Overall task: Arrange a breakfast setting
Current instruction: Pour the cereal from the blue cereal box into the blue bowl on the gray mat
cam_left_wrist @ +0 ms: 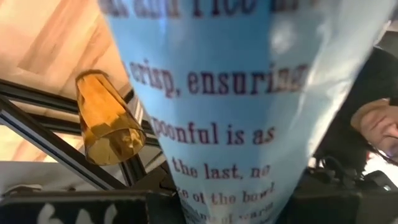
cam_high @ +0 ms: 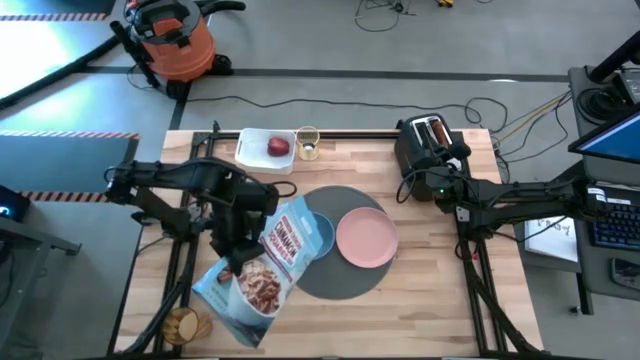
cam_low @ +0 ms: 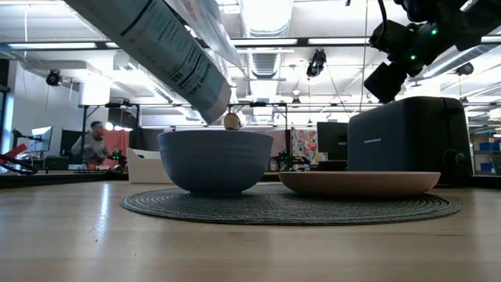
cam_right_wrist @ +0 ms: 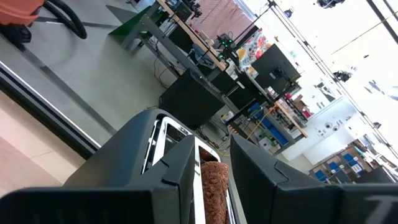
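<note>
A wooden worktop [cam_high: 420, 300] is seen from above. A light blue cereal bag [cam_high: 262, 272] is clamped by the left tool [cam_high: 232, 262] and held tilted, its upper end over the blue bowl [cam_high: 318, 235]. The bowl and a pink plate [cam_high: 366, 238] are set side by side on a round dark grey mat [cam_high: 335, 285]. An empty amber glass stands near the front left corner. A red apple [cam_high: 278, 148] lies in a white tray [cam_high: 252, 152] at the back edge. The right tool [cam_high: 425, 185] is poised at the black toaster [cam_high: 425, 140], narrowly parted, a toast slice [cam_right_wrist: 211, 193] in the slot beyond its fingers.
</note>
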Robot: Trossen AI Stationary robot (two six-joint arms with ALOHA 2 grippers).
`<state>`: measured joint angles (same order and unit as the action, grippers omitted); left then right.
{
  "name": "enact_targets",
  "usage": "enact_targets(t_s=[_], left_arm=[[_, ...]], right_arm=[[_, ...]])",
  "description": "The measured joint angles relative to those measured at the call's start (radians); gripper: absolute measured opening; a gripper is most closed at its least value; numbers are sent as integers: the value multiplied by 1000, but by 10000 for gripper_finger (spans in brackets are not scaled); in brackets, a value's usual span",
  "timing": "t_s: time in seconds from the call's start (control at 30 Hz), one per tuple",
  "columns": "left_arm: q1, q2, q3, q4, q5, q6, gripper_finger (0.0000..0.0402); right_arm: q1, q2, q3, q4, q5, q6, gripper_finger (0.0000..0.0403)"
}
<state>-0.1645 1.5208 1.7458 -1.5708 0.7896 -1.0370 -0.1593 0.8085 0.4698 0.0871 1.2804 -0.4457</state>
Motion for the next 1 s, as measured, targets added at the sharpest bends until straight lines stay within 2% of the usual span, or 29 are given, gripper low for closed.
enact_targets(t_s=[1.0], left_arm=[[131,0,-7,0,50,8,100]], right_arm=[[0,0,0,0,0,0,93]])
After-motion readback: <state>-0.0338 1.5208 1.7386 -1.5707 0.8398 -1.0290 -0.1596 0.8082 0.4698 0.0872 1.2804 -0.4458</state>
